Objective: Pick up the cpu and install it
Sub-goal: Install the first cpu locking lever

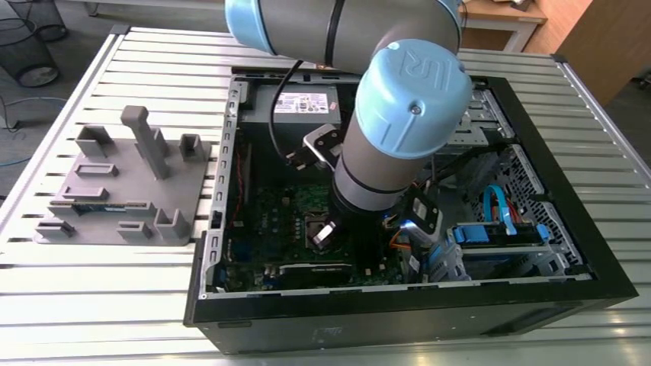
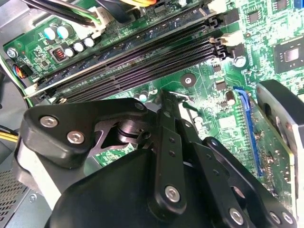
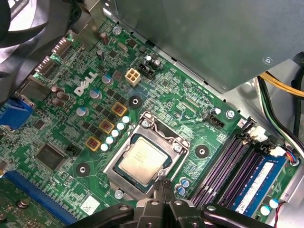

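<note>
Hovering with the gripper point(image 3: 164, 184) just off one edge of the cpu point(image 3: 142, 156), seated flat in the motherboard socket point(image 3: 178, 147); clenched on nothing, by the look of it.

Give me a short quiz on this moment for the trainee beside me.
1. True or false: the cpu lies within the socket frame.
2. In the exterior view, where is the grey tray relative to the computer case? A inside it; B to its left; C on top of it.
3. Fill in: in the first wrist view, the memory stick beside the purple slots is ___.
Key: 1 true; 2 B; 3 blue.
</note>
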`<action>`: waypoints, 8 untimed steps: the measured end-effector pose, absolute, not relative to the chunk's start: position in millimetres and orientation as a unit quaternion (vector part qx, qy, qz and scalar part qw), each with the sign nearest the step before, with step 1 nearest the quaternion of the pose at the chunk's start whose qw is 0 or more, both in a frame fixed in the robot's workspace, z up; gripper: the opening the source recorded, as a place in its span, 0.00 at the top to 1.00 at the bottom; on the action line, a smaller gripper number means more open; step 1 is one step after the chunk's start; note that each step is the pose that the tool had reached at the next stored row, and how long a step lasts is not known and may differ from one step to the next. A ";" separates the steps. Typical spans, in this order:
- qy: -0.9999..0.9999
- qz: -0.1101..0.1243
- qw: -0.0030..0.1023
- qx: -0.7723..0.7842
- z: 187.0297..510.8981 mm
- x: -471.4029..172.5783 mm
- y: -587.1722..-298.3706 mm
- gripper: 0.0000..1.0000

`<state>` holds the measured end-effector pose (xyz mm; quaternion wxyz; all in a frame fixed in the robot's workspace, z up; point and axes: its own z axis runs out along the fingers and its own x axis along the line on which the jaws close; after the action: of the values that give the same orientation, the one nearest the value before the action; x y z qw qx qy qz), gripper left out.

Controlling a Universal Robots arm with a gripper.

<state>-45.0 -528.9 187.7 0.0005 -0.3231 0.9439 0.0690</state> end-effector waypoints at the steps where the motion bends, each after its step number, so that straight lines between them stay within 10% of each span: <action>1: 0.943 0.069 0.000 -0.324 187.6 -44.3 -528.8 0.89; 8: 0.938 0.069 -0.001 -0.341 187.0 -41.3 -528.9 0.89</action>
<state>-41.3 -528.9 187.0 -0.0006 -0.3406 0.9377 0.0689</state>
